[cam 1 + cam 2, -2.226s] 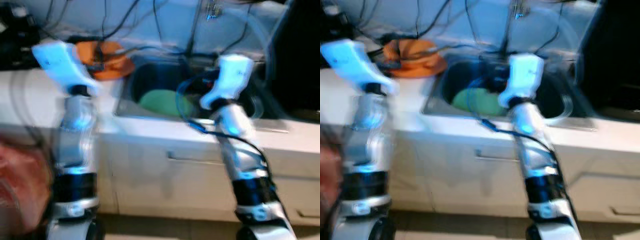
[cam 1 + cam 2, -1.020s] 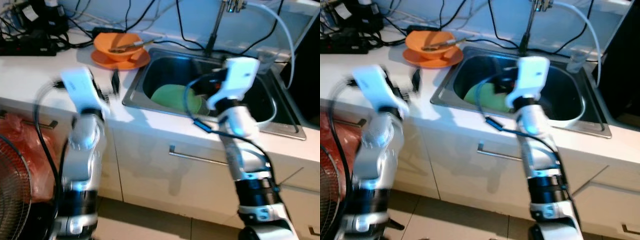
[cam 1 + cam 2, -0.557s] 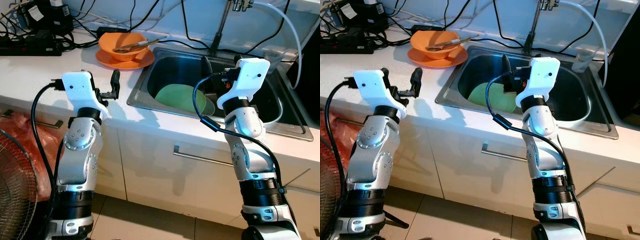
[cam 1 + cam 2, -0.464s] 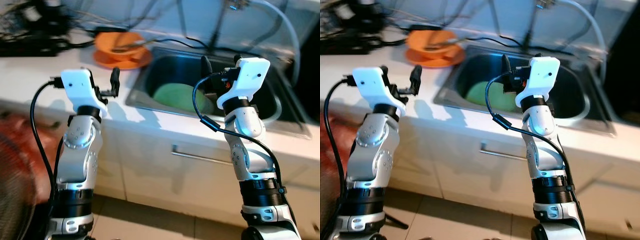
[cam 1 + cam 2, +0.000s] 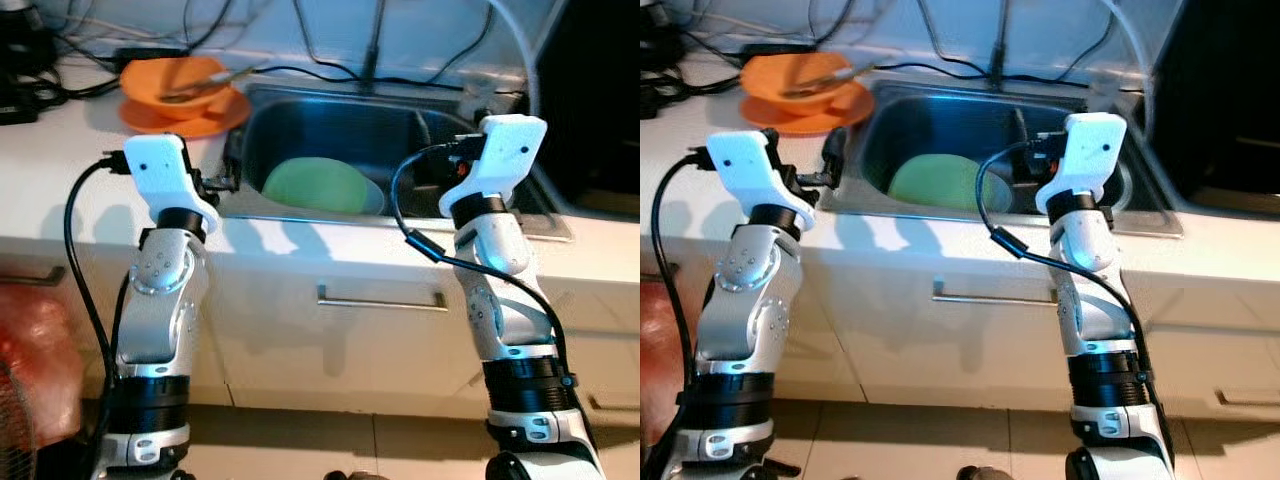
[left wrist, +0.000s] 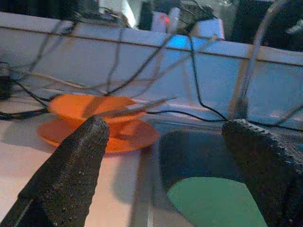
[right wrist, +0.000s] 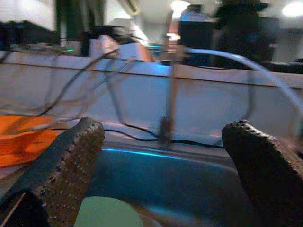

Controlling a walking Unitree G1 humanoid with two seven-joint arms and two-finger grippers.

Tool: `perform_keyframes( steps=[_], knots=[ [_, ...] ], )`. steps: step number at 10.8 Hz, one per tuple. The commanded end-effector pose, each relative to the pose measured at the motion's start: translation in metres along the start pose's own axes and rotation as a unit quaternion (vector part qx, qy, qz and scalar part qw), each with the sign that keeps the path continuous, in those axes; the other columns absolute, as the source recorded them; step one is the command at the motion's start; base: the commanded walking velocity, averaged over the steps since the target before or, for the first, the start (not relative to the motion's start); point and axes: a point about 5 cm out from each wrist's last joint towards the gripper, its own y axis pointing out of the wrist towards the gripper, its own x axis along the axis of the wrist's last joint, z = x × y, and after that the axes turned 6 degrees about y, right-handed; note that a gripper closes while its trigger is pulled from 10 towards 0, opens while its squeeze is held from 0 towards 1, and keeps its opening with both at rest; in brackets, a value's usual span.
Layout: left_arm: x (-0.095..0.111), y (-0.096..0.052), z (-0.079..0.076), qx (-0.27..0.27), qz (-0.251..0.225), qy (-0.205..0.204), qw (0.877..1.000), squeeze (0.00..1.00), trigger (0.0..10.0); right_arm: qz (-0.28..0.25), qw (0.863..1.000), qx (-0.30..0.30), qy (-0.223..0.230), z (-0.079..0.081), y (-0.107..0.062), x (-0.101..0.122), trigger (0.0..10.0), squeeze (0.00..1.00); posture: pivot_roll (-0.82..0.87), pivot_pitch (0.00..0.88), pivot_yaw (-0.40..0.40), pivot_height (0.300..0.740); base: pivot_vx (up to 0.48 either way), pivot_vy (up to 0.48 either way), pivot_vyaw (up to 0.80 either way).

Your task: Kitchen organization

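Both arms raised at the near edge of a white kitchen counter (image 5: 60, 200) with a steel sink (image 5: 400, 125).
The left gripper (image 6: 163, 156) hangs over the sink's left rim, jaws spread wide and holding nothing; the right gripper (image 7: 161, 156) hangs over the sink's right part, jaws likewise wide and bare. A green plate (image 5: 312, 186) lies in the basin between the arms. An orange bowl (image 5: 178, 78) carrying a utensil (image 6: 137, 107) sits on an orange plate (image 5: 175, 118) at far left, among black cables (image 5: 90, 85).

sink (image 5: 420, 125) – glossy steel | counter (image 5: 60, 200) – smooth white | fingers (image 6: 71, 165) – matt, pebbled
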Motion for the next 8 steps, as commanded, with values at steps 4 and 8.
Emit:
perform_keyframes(
  steps=[4,8],
  knots=[
    [0.0202,0.0057,-0.0020,-0.003,-0.039,0.002,0.999,0.00,10.0,-0.010,1.000,0.010,-0.006,0.0020,0.0022,0.0053,10.0,0.00,-0.01,0.024,-0.060,0.740,0.430,0.000,0.00],
    [0.0195,0.0052,-0.0055,-0.003,-0.035,-0.002,0.999,0.00,10.0,-0.010,1.000,0.015,-0.011,0.0031,0.0027,0.0060,10.0,0.00,-0.01,0.025,-0.063,0.740,0.446,0.000,0.00]
  ],
)
